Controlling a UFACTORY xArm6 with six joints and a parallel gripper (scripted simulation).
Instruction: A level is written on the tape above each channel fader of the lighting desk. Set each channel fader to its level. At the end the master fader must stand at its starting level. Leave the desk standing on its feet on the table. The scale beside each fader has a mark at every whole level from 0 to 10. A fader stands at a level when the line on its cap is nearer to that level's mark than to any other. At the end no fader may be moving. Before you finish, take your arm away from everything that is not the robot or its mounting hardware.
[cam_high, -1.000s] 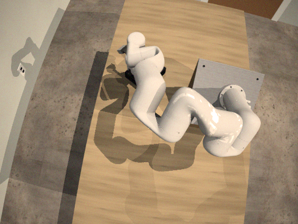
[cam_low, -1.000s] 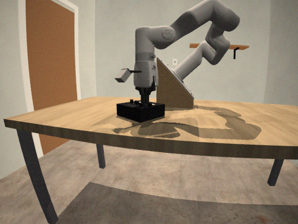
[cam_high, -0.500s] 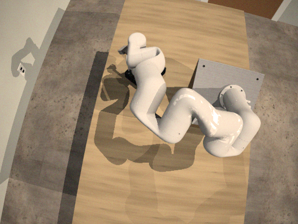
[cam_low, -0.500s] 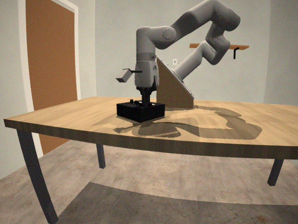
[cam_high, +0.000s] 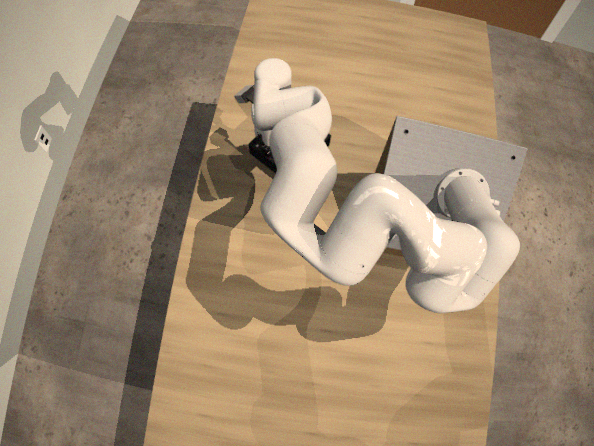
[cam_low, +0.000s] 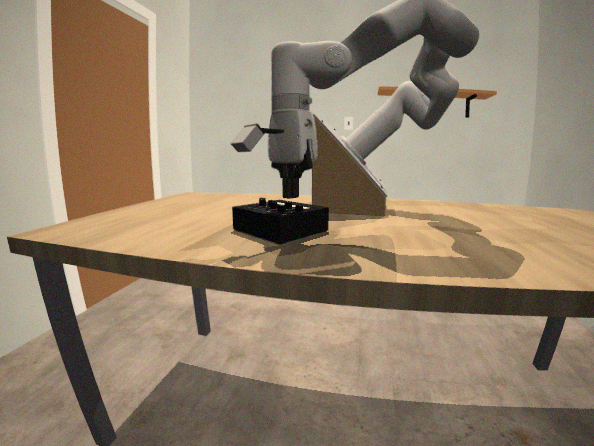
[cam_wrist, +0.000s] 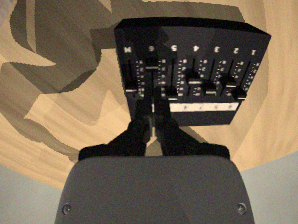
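The black lighting desk (cam_low: 280, 222) stands on its feet on the wooden table; in the top view the arm hides all but a corner of it (cam_high: 261, 150). The wrist view shows its top (cam_wrist: 189, 72) with several faders in a row and a white tape strip (cam_wrist: 201, 106) along the near edge; the written levels are too small to read. My gripper (cam_wrist: 152, 97) (cam_low: 290, 192) is shut with nothing between the fingers. It points straight down, its tips just above the desk near the second fader from the left (cam_wrist: 161, 83), apart from the caps.
A wooden wedge mount (cam_low: 345, 177) with a grey plate (cam_high: 450, 160) carries the arm's base just behind the desk. The table's left edge (cam_high: 185, 240) lies close to the desk. A door (cam_low: 100, 115) and a wall shelf (cam_low: 435, 92) stand beyond the table.
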